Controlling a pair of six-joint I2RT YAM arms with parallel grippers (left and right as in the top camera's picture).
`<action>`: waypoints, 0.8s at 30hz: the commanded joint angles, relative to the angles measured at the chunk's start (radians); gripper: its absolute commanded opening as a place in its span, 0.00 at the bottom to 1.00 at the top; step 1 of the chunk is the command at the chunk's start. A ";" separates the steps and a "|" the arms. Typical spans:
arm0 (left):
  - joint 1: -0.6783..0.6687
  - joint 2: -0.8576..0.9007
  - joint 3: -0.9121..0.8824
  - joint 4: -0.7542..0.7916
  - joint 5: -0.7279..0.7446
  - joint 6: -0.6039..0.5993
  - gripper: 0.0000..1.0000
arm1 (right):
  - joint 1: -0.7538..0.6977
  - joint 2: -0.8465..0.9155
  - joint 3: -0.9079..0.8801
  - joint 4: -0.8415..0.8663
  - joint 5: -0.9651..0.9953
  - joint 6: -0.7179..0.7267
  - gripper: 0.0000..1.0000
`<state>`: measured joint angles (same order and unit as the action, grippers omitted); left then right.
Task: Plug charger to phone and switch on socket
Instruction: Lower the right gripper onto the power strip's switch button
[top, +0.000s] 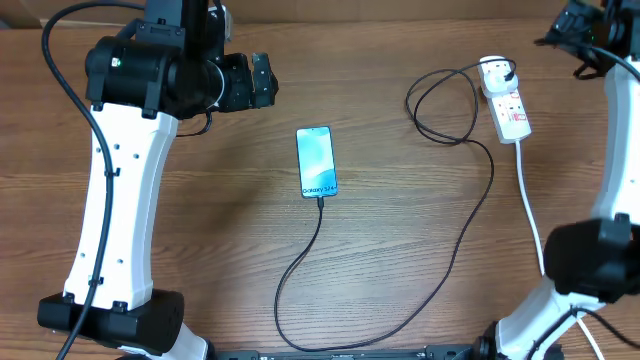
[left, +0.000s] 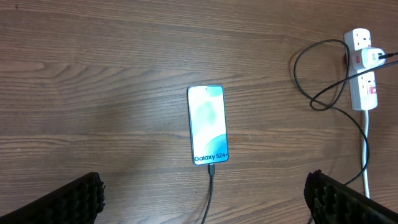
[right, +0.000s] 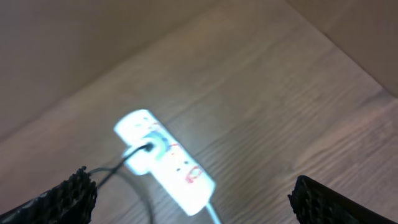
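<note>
Phone (top: 316, 162) lies flat, screen up, at ctr of table (top: 200, 230), w/ charger (left: 211, 186) tip apparently seated in its near edge. Socket (top: 505, 98) sits far right, well apart, white plug in one end. Left gripper (top: 263, 82) and right gripper (right: 199, 196): jaws wide, holding nothing.

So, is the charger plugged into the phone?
Plugged in, it appears: the charger tip meets the phone at its bottom edge, below the Galaxy lettering.

You can read "Galaxy S24+" on the phone (left: 208, 124) screen, at its 6 o'clock end; the socket (left: 365, 96) red markings are illegible.
</note>
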<state>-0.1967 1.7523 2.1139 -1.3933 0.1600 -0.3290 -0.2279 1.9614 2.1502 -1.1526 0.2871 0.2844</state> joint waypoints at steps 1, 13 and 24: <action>-0.006 -0.013 0.003 -0.002 -0.011 0.023 1.00 | -0.043 0.038 -0.005 0.005 0.033 -0.005 1.00; -0.006 -0.013 0.003 -0.002 -0.011 0.023 0.99 | -0.110 0.195 -0.005 0.120 -0.198 -0.006 1.00; -0.006 -0.013 0.003 -0.002 -0.011 0.023 1.00 | -0.110 0.312 -0.006 0.149 -0.192 -0.049 1.00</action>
<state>-0.1967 1.7523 2.1139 -1.3933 0.1600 -0.3290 -0.3389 2.2383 2.1445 -1.0061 0.1017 0.2501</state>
